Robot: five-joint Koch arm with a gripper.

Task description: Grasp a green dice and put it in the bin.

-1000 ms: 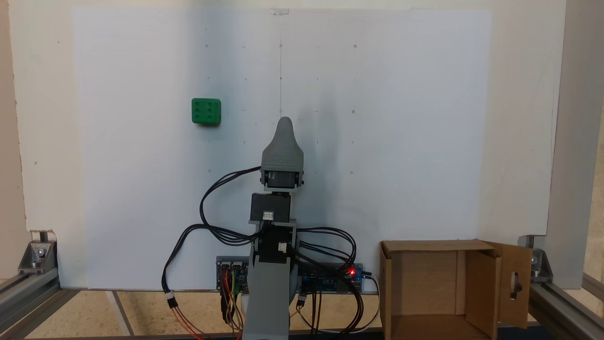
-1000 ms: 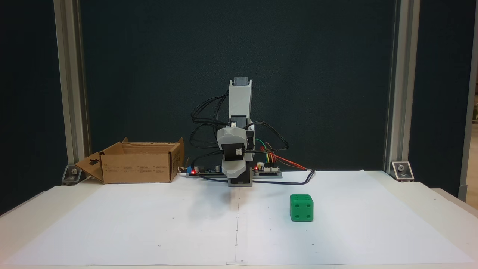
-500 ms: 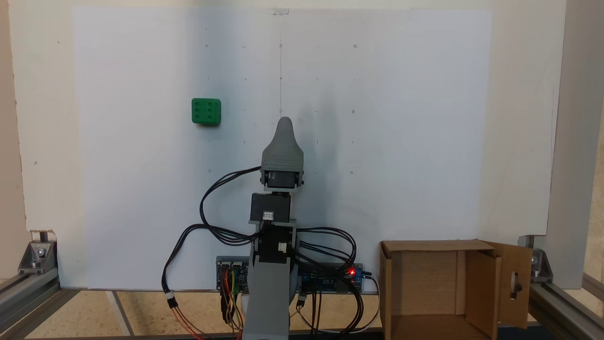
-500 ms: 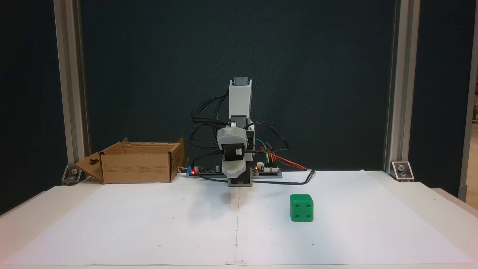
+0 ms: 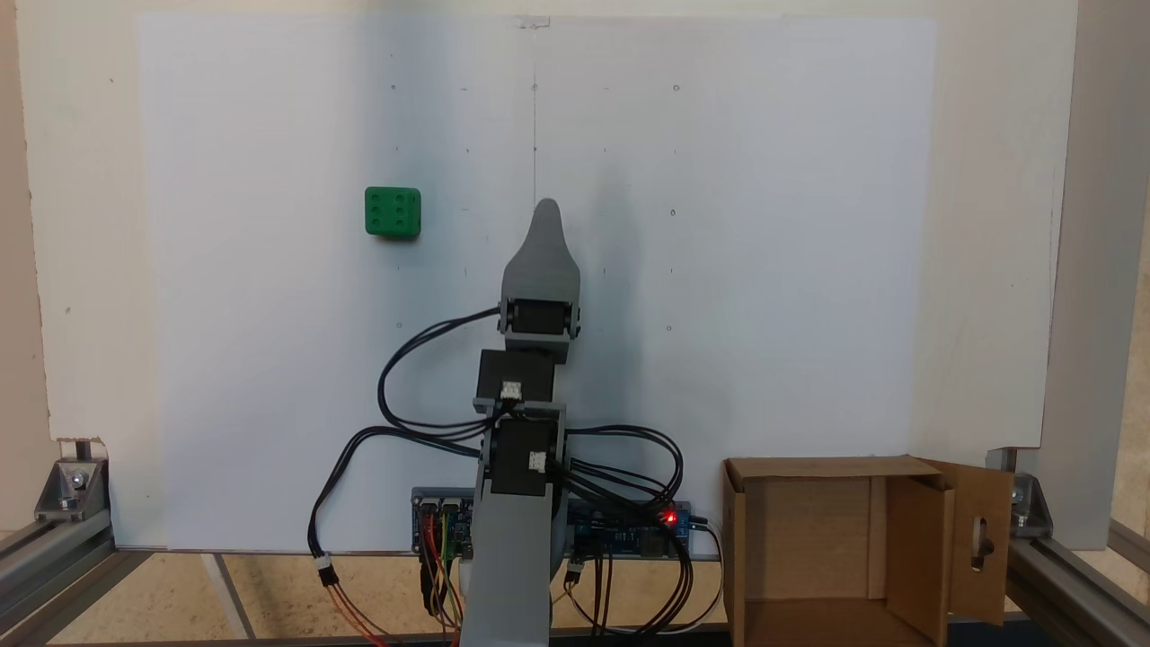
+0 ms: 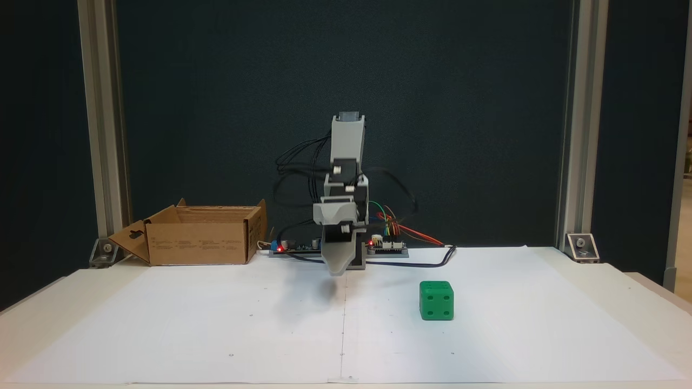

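The green dice point(image 5: 393, 212) rests on the white paper, six pips up, and shows again as the dice point(image 6: 436, 300) right of the centre line. The grey gripper point(image 5: 545, 208) points along that centre line, to the right of the dice and well apart from it. From the front, the gripper point(image 6: 336, 271) points mostly forward, tilted slightly down, just above the paper, left of the dice. Only one tapered tip shows, so its jaws cannot be read. The bin point(image 5: 827, 467), an open cardboard box, stands beside the arm's base; the bin point(image 6: 200, 243) is at the back left there.
Circuit boards with a red light point(image 5: 669, 518) and looping black cables point(image 5: 395, 377) sit at the arm's base. Aluminium frame posts point(image 6: 102, 129) stand at the table's corners. The bin's keyhole flap point(image 5: 981, 539) hangs open outward.
The arm has edged forward, carrying the gripper tip slightly farther out over the paper. The dice and bin have not moved.
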